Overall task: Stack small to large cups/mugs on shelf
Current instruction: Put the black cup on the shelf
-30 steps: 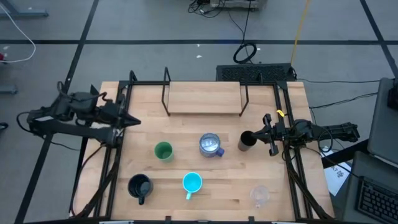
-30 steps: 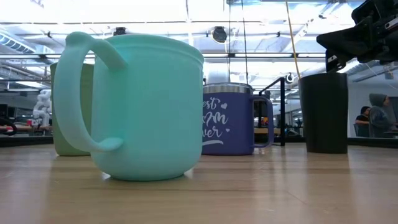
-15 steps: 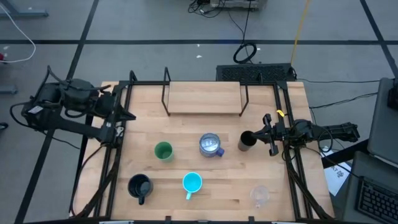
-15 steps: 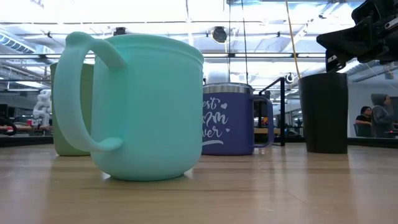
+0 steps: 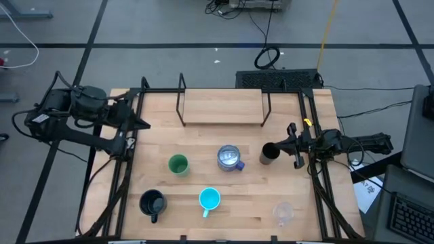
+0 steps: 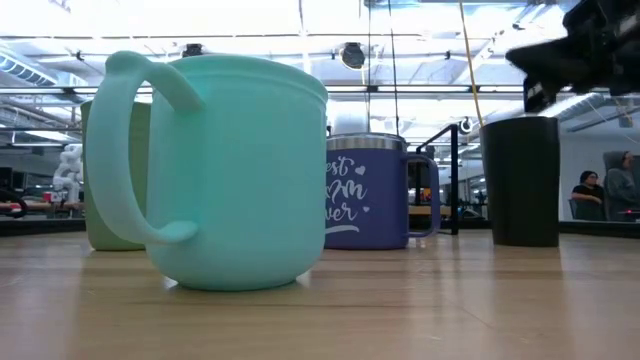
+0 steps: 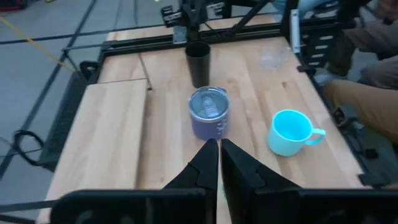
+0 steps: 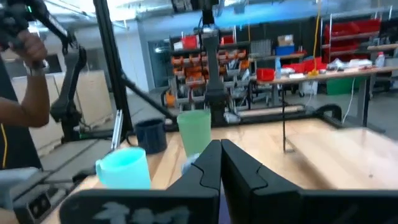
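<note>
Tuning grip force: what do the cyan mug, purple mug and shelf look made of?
Cyan mug: probably plastic, matte, uniform colour, thick moulded handle.
Purple mug: likely coated metal; silvery rim and inside, matte printed wall.
Shelf: light wood board with visible grain, on thin black legs, apparently metal.

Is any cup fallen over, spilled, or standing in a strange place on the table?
Nothing stands out. The green cup, cyan mug, purple mug, black mug, dark tumbler and clear cup all stand upright; no spill shows.
</note>
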